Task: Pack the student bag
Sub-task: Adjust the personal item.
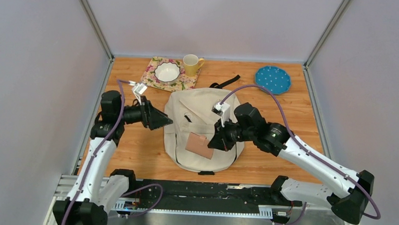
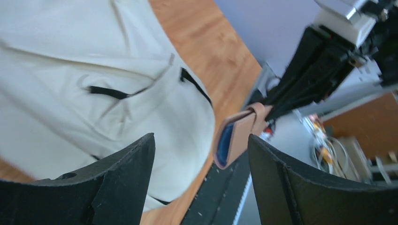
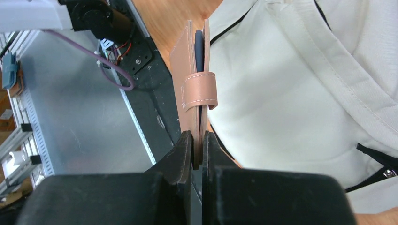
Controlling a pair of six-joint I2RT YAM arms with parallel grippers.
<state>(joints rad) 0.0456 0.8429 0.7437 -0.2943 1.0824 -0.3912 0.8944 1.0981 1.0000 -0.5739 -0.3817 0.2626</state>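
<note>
The student bag (image 1: 202,117), a cream backpack with black zipper pulls, lies flat in the middle of the wooden table. My right gripper (image 1: 212,142) is shut on a tan leather case (image 1: 199,145) with a strap loop and blue inside, and holds it over the bag's near part. The right wrist view shows the case (image 3: 195,84) pinched on edge in my right gripper (image 3: 199,140), beside the bag (image 3: 291,84). My left gripper (image 1: 167,122) is open and empty at the bag's left edge. The left wrist view shows its jaws wide apart (image 2: 202,145), with the bag (image 2: 70,61) and the case (image 2: 237,138) beyond.
At the back stand a floral mat (image 1: 153,77) with a white bowl (image 1: 167,71), a yellow mug (image 1: 191,64) and a blue dotted plate (image 1: 273,79). A black strap (image 1: 226,83) lies behind the bag. A black rail (image 1: 204,195) runs along the near edge.
</note>
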